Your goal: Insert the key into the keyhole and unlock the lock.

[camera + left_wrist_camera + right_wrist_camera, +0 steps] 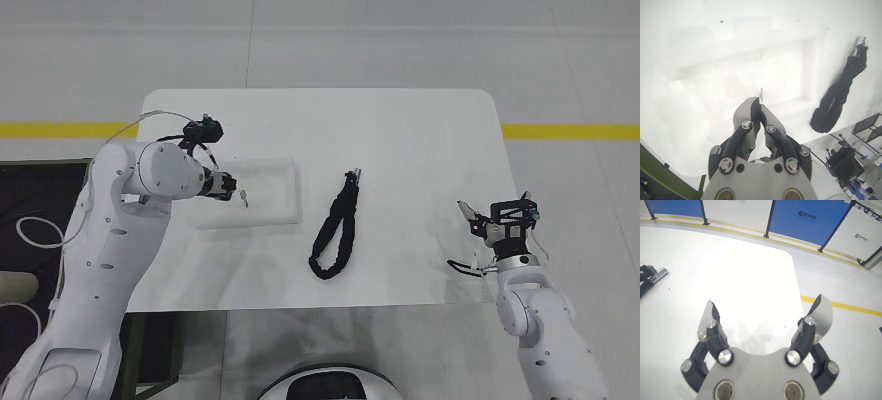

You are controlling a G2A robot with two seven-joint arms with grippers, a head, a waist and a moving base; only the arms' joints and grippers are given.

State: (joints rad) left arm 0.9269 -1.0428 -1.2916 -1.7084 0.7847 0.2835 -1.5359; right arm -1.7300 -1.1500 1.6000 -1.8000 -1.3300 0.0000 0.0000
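Top view, entries run from near edge to far.

1. Right pincer (460,237): at the right edge of the worktop (420,140), toward the near corner. Fingers are spread wide with nothing between them.

2. Lock (335,235): a black sleeved loop lying flat about the middle of the worktop, well apart from the right pincer. The looped end points to the near edge. The bright metal end points to the far edge.

3. Left pincer (759,103): held over the tray, on the worktop's left half. Fingers are pressed together on the key.

4. Key (762,94): small, metal, nipped at the fingertips with its end standing out past them. It sits above the tray's recess, and whether it touches the foam cannot be told. It is apart from the lock.

5. Tray (275,190): white foam with a shallow recess, between the left edge and the lock. It lies just beside the lock without touching it.
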